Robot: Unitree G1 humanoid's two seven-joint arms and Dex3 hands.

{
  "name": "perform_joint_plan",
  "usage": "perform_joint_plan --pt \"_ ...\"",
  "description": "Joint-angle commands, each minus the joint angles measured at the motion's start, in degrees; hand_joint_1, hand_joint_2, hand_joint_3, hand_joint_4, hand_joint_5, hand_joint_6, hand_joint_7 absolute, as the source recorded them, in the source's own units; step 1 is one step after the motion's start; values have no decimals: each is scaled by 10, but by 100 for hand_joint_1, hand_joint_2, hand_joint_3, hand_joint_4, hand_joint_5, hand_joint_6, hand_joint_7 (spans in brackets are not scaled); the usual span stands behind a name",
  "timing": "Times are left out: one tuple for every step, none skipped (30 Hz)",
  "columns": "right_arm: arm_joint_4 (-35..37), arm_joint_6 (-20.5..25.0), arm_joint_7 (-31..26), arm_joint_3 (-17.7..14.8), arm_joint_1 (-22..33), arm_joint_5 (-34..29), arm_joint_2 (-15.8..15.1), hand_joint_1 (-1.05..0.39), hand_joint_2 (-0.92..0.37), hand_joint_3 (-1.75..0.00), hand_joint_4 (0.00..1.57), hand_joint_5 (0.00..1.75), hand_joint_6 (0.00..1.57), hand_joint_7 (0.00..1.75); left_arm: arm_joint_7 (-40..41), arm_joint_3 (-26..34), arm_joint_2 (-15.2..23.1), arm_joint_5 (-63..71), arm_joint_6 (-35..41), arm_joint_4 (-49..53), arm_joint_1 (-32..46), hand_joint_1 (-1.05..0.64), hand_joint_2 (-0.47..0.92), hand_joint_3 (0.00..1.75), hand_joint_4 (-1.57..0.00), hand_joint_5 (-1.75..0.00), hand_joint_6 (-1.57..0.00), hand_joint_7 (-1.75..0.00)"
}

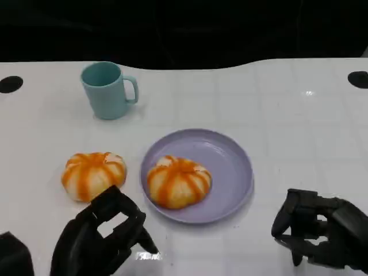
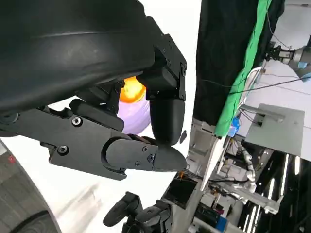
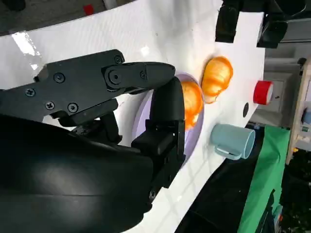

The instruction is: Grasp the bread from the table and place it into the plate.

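1. Bread on the table point(image 1: 93, 175) sits just ahead of the left hand point(image 1: 100, 238), not touching it; that hand holds nothing, fingers nearly closed and curled forward.
2. It looks like a soft, light bun with a glazed, striped top, probably squashy, so I'd cup it gently around the rounded sides rather than pinch the crown.
3. Next along, a second bread point(image 1: 179, 181) already lies in the purple plate point(image 1: 233, 172), between the two hands.
4. Right hand point(image 1: 322, 233) hovers beside the plate, holding nothing, fingers loosely bent and apart.
5. Count: two breads, one plate, one teal mug point(image 1: 108, 90) far beyond the left hand.
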Motion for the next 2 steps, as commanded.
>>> perform_joint_plan --pt "36 -47 -4 -5 -14 -1 13 -38 -92 -26 72 175 55 152 -12 14 8 -5 -14 20 -10 -59 92 19 -68 -175 -55 -157" --pt "43 -55 -6 -6 -16 -2 15 -38 -92 -26 72 175 55 152 -13 15 8 -6 -15 24 -12 -59 92 18 -68 -175 -56 -157"
